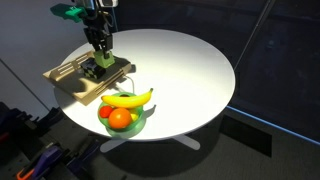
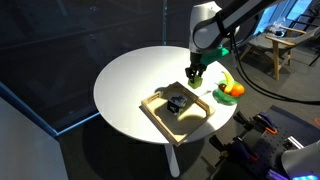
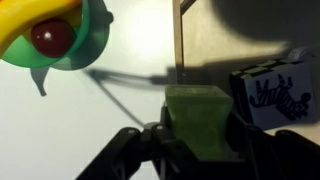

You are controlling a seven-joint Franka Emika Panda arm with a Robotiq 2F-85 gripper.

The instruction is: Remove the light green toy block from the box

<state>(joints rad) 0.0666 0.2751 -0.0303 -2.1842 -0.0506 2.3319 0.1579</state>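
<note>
Pincer (image 3: 198,142) is shut tight on the light green toy block (image 3: 200,112), w/ one dark finger on each side. In wrist view the block is right at the box (image 3: 181,40) rim; it's held up clear of the floor. A black & white striped toy (image 3: 268,92) is just beside it. In both exterior views the pincer (image 1: 100,66) (image 2: 196,76) hangs near the box's edge, on the side near the green bowl (image 1: 138,122) w/ a banana (image 1: 128,99). All sits on a round white table (image 1: 190,70).

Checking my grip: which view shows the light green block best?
Wrist view: the block fills the centre, flanked closely by the fingers. In both exterior views the pincer hides only the top of it; it is too small to judge.
</note>
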